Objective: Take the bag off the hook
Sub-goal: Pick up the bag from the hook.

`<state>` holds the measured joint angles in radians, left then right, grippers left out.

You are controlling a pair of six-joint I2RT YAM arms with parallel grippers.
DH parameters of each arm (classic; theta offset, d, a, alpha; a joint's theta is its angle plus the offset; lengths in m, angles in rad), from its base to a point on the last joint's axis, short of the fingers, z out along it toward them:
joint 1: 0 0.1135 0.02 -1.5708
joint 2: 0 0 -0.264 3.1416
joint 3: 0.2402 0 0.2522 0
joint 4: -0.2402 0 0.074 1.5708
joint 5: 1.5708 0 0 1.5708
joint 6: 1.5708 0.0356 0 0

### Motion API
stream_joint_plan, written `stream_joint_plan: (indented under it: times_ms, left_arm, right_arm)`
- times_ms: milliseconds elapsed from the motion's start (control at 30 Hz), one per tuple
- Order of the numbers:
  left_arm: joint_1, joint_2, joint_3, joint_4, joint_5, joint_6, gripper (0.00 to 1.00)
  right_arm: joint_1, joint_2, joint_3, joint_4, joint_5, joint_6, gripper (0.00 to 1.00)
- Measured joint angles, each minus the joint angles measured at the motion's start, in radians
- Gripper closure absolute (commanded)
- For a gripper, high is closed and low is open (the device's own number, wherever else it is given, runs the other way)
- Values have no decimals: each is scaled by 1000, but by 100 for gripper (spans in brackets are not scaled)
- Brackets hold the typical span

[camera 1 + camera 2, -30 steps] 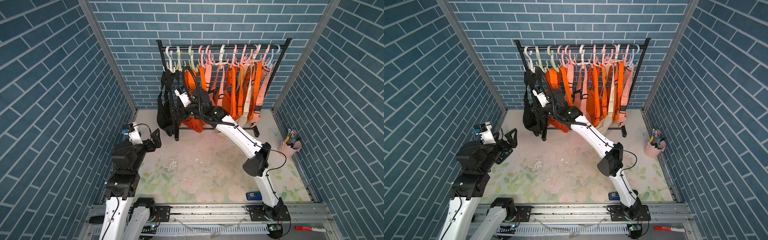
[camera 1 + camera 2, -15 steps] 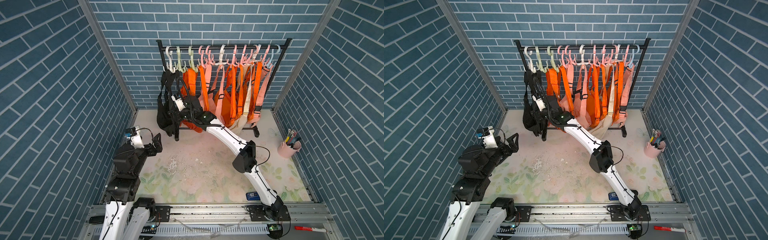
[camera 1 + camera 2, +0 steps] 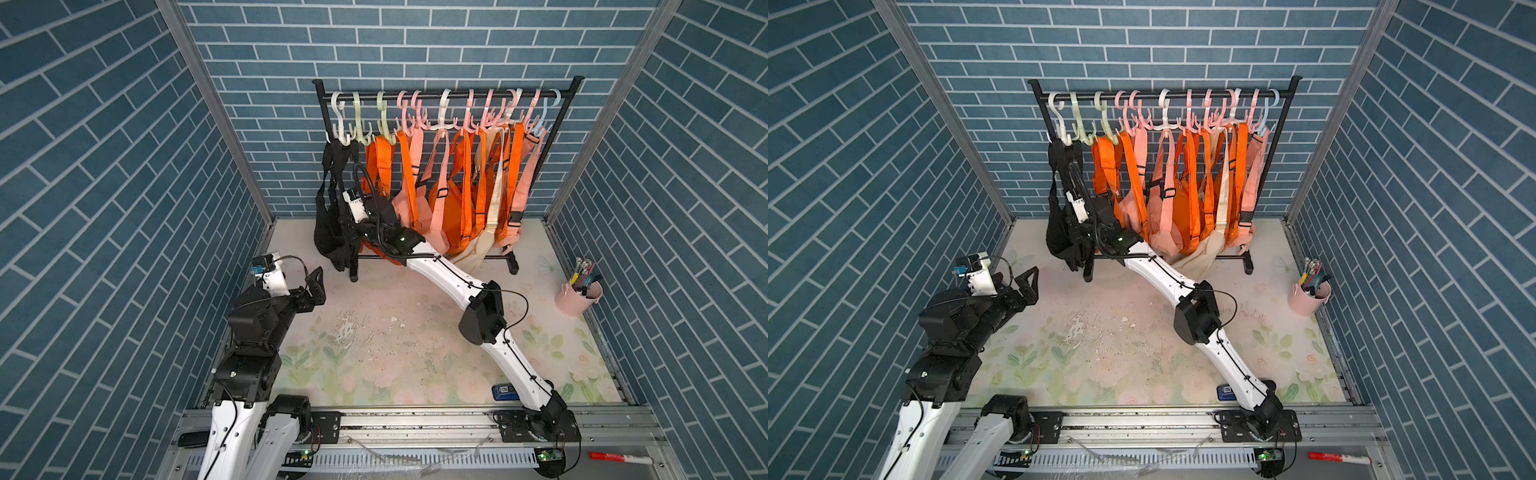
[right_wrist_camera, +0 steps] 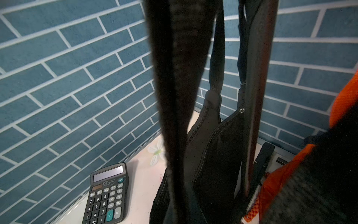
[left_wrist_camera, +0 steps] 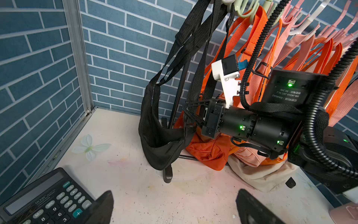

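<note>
Right end effector (image 5: 187, 112) is pinching fully shut on the strap (image 4: 178, 77) of the black bag (image 3: 328, 232), partway between hook and pouch. Black bag is hanging from the white hook (image 3: 338, 124) at the end of the rack (image 3: 449, 94), pouch sagging low near the tabletop (image 3: 374, 332); I cannot tell whether it is touching. Orange and pink bags (image 3: 449, 208) are crowding the rail beside it. My left end effector (image 5: 174, 205) is hovering wide open, holding nothing, well apart from the rack, near a calculator (image 5: 42, 199).
</note>
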<state>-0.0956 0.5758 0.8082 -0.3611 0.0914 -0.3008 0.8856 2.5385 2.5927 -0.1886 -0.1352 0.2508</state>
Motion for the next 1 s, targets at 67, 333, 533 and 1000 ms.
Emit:
stream_joint_plan:
  times_ms: [67, 333, 533, 1000]
  left_arm:
    - [0, 3, -5, 0, 3, -3, 1]
    - [-1, 53, 19, 35, 6, -33, 1]
    - [-1, 172, 112, 95, 4, -54, 1]
    - [6, 569, 401, 214, 2, -25, 1]
  right_arm:
    - [0, -16, -33, 8, 0, 0, 100]
    - [0, -144, -184, -8, 0, -4, 100]
    - [0, -261, -226, -38, -5, -12, 100]
    - [-9, -500, -393, -74, -15, -48, 100]
